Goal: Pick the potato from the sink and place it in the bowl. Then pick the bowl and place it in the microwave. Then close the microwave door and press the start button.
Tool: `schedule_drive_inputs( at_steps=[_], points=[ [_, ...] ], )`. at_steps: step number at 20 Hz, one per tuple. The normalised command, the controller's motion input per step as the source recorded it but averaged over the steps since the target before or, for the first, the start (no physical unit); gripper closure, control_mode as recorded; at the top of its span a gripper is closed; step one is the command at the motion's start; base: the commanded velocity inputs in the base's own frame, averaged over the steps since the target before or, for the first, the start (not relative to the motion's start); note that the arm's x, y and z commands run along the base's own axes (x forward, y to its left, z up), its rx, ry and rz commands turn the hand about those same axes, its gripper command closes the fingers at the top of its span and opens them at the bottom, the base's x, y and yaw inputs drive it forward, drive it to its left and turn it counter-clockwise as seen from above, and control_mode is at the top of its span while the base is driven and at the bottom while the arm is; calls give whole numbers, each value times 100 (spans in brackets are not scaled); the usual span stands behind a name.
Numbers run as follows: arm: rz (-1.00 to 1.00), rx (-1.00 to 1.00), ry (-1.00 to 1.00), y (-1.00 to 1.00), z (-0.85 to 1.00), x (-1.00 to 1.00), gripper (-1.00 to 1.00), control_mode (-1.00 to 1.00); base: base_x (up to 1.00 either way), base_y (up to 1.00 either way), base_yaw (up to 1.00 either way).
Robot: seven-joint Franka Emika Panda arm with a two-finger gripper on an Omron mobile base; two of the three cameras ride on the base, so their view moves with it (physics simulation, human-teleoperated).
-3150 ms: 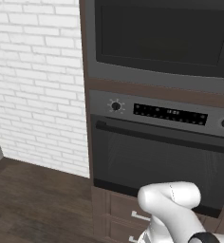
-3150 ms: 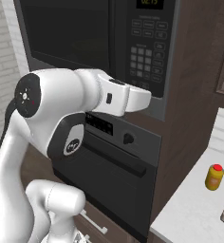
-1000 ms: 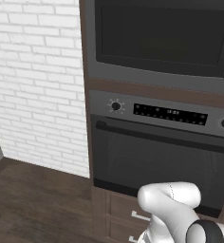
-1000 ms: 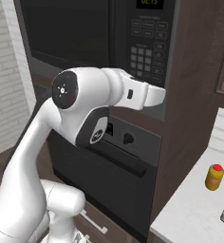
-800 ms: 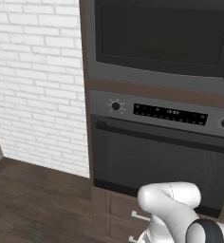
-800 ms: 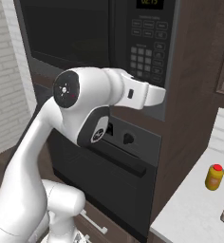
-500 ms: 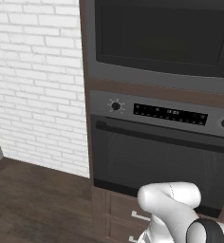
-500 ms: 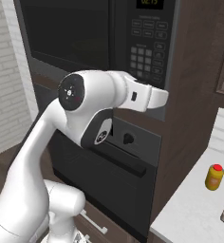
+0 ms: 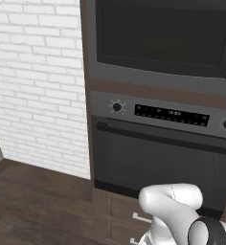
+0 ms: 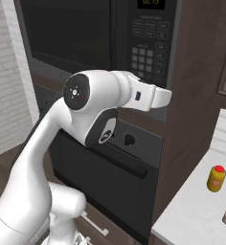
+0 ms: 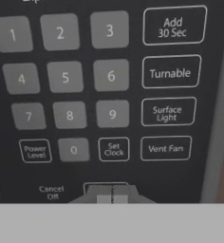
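The gripper [image 11: 112, 195] has its jaws closed on nothing, tips right at the keypad [image 11: 99, 90] of the microwave [image 10: 100, 43]. The button straight ahead, just below "Set Clock", is likely start. The door [image 9: 165, 36] looks closed.

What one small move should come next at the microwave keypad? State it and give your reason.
Probably ease straight forward a touch to press. The microwave door is already closed, and the closed fingers sit at the outlined button in the keypad's bottom row, just right of Cancel Off and below Set Clock. That button's label is hidden, so it is only likely start.
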Motion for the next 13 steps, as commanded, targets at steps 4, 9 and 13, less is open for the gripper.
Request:
schedule_drive_inputs(
  at_steps=[4,9,13],
  points=[
    [0,0,0,0,-29,22,100,-100,0,0,0],
    [0,0,0,0,-33,67,100,-100,0,0,0],
    [0,0,2,-18,-23,100,100,-100,0,0,0]
  ],
)
